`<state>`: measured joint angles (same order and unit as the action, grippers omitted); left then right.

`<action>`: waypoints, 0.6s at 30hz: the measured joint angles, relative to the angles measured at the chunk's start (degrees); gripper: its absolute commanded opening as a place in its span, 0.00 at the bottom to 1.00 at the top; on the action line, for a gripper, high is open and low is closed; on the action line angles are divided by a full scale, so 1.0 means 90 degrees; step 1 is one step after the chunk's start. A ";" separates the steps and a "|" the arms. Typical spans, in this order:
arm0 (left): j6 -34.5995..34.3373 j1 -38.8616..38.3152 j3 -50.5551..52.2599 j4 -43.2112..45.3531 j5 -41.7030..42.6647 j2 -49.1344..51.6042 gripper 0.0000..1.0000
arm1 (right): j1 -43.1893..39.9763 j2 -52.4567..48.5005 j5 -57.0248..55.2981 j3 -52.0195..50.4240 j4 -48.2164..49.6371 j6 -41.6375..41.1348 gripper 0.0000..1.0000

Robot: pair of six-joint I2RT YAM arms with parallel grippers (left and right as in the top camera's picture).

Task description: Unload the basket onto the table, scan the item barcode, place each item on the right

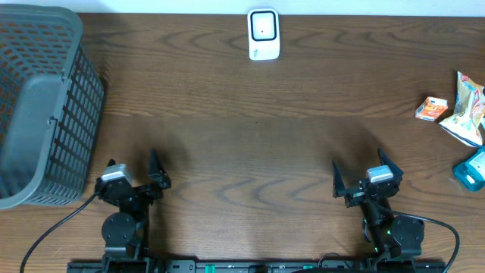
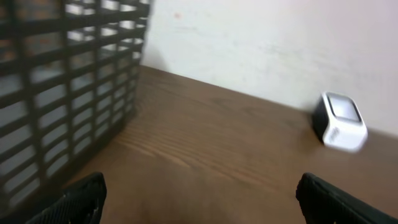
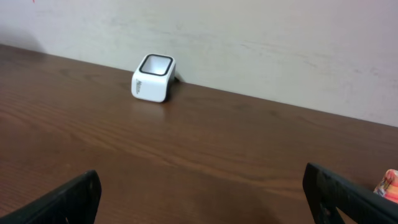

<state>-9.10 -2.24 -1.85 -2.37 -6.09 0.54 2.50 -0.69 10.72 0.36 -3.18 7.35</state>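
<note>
A white barcode scanner [image 1: 264,34] with a pale, dark-rimmed window stands at the table's far edge, seen also as the scanner [image 2: 339,121] and the scanner [image 3: 153,78]. Items lie at the right edge: a small orange packet [image 1: 432,109], a white and green snack bag [image 1: 467,110] and a teal box [image 1: 471,170]; a bit of one packet [image 3: 388,184] shows in the right wrist view. My left gripper [image 1: 134,173] is open near the front left, far from them. My right gripper [image 1: 367,176] rests open near the front right. Both hold nothing.
A large grey mesh basket [image 1: 42,106] fills the left side of the table, next to my left arm, and its wall [image 2: 62,93] looms in the left wrist view. A pale wall runs behind the table.
</note>
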 measured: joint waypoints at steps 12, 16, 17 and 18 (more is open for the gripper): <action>0.0690 0.0000 0.0000 -0.0024 0.0408 0.0000 0.98 | 0.0000 0.0000 0.0000 0.0000 0.0000 0.0000 0.99; 0.0712 0.0000 0.0000 -0.0029 0.0476 0.0000 0.98 | 0.0000 0.0000 0.0000 0.0002 0.0000 0.0000 0.99; 0.0709 0.0000 0.0000 -0.0029 0.0478 0.0000 0.98 | 0.0000 0.0000 -0.0002 0.0000 0.0000 0.0000 0.99; 0.0712 0.0000 0.0000 -0.0032 0.0478 0.0000 0.98 | 0.0000 0.0000 0.0000 0.0002 0.0000 0.0000 0.99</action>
<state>-2.70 -2.24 -1.85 -2.66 -1.78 0.54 2.50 -0.69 10.72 0.38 -3.18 7.35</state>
